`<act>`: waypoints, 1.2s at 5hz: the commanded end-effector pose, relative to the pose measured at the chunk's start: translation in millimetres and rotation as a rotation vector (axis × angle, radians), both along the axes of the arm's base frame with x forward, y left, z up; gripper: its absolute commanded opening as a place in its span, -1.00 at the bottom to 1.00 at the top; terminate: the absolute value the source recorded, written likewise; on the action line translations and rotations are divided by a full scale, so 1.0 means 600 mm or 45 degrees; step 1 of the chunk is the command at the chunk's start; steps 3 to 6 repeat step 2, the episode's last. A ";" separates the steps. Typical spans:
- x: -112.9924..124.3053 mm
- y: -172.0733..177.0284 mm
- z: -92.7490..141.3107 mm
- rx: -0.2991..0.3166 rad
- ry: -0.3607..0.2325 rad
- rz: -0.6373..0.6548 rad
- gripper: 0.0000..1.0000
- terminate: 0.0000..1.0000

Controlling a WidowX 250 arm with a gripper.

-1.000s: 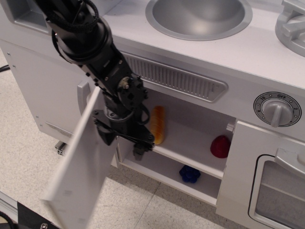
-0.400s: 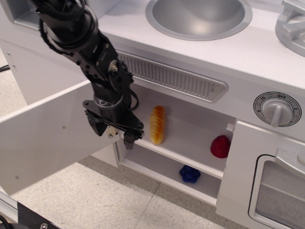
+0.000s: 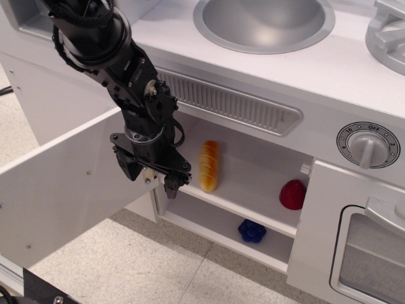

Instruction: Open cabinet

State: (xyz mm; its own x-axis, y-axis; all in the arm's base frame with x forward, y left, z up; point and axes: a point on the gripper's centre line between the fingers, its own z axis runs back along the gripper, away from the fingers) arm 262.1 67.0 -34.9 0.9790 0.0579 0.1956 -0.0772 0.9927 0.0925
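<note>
The light grey flat cabinet door (image 3: pixel 63 196) is swung wide at lower left; whether the black claw (image 3: pixel 159 180) is clenched cannot be told.

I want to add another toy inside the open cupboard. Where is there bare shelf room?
Upper shelf: free between the bread and the red toy. Bottom shelf: free left of the blue toy. The left front edge is crowded by the end effector and the open door.
</note>
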 end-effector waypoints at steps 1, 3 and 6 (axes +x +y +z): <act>0.003 0.005 0.018 0.009 -0.036 0.004 1.00 -1.00; 0.003 0.005 0.018 0.009 -0.036 0.004 1.00 1.00; 0.003 0.005 0.018 0.009 -0.036 0.004 1.00 1.00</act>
